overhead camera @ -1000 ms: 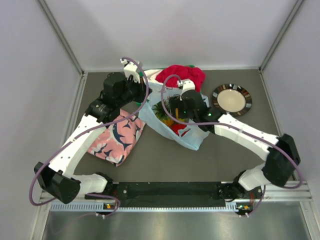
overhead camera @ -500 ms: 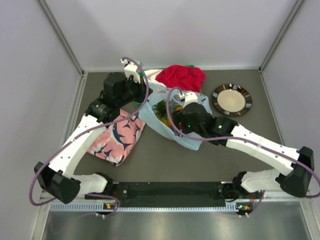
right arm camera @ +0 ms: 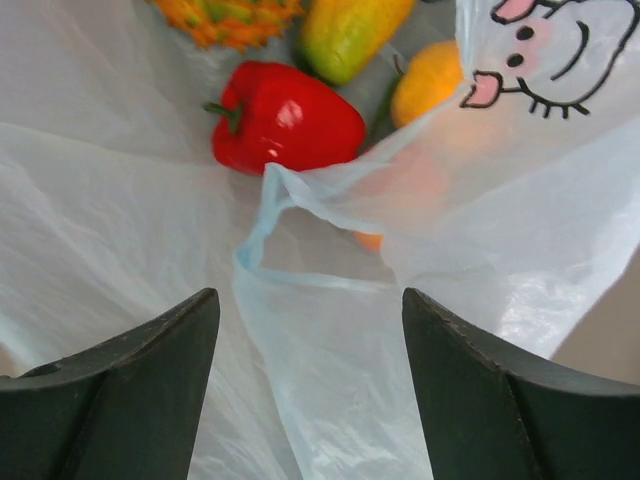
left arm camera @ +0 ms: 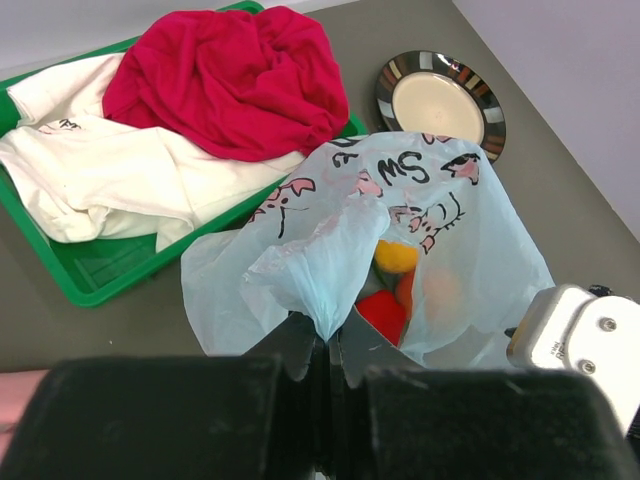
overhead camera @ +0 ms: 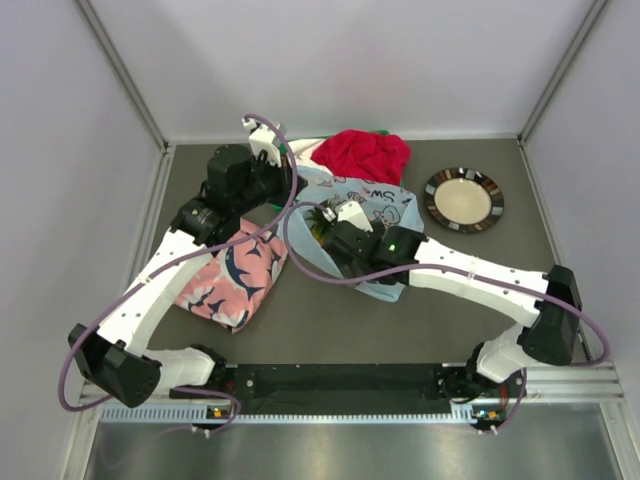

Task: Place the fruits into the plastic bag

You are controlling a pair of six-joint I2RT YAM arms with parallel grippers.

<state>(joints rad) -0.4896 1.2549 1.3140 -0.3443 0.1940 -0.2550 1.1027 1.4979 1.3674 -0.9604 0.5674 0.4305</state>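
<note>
The light-blue plastic bag (overhead camera: pixel 385 205) is lying at the centre of the grey counter (overhead camera: pixel 330 325), its printed side facing up. The left end effector (overhead camera: pixel 292 188) is reaching in from the bag's 10 o'clock edge. In the left wrist view its fingers (left arm camera: pixel 290 348) are pressed together on a gathered fold of the film, lifting it into a peak.

The right end effector (overhead camera: pixel 335 248) is hovering over the bag's mouth on its 6 o'clock side. The right wrist view shows the fingers (right arm camera: pixel 120 390) spread wide, gripping nothing, with a loose handle loop of the bag lying between them.

Inside the bag, the glossy red pepper-like fruit (right arm camera: pixel 290 120) is sitting at the middle. The pineapple (right arm camera: pixel 225 15) is at its 12 o'clock, a yellow-green fruit (right arm camera: pixel 350 35) at 1 o'clock and the orange mango (right arm camera: pixel 430 80) at 2 o'clock. A peach-coloured shape (right arm camera: pixel 405 180) is showing only blurred through the film.

A green tray (left arm camera: pixel 90 285) of red cloth (overhead camera: pixel 365 152) and white clothes (left arm camera: pixel 110 170) is sitting at the bag's 12 o'clock. A striped-rim plate (overhead camera: pixel 463 198) is resting at 2 o'clock and a pink shark-print cloth (overhead camera: pixel 235 270) at 8 o'clock.
</note>
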